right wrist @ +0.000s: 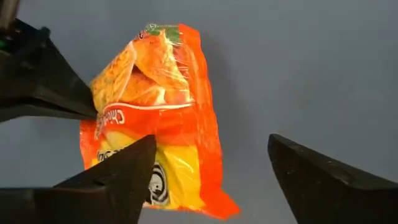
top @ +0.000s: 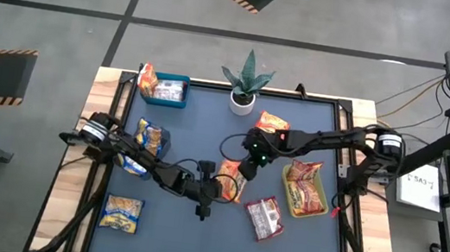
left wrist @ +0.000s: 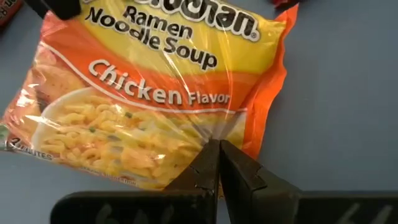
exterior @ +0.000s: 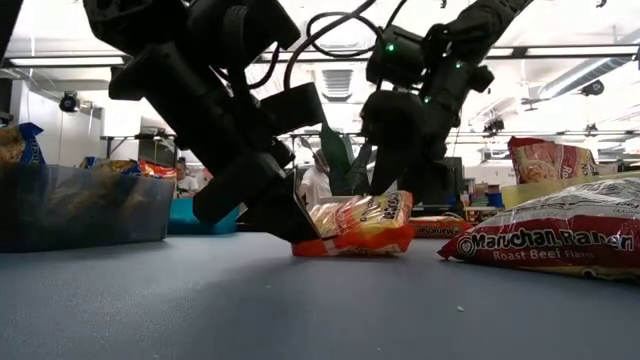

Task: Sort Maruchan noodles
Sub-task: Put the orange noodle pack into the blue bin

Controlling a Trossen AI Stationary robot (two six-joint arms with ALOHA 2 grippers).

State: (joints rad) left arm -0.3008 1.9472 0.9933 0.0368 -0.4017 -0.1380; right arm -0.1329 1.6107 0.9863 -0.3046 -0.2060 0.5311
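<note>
The left gripper (left wrist: 216,163) is pinched shut on an edge of the orange chicken packet (top: 230,180) at mid-table, apparently taking it over, while the right gripper (right wrist: 211,171) stands wide open just above, holding nothing. Four loose Maruchan noodles (top: 264,216) show on the table; the blue bin (top: 172,79) and yellow-green bin (top: 289,195) hold more, uncountable.

Chicken ramen packet (left wrist: 149,93) wrapped in glossy crinkled plastic film; tabletop (top: 296,248) covered w/ matt, smooth blue-grey surface
</note>
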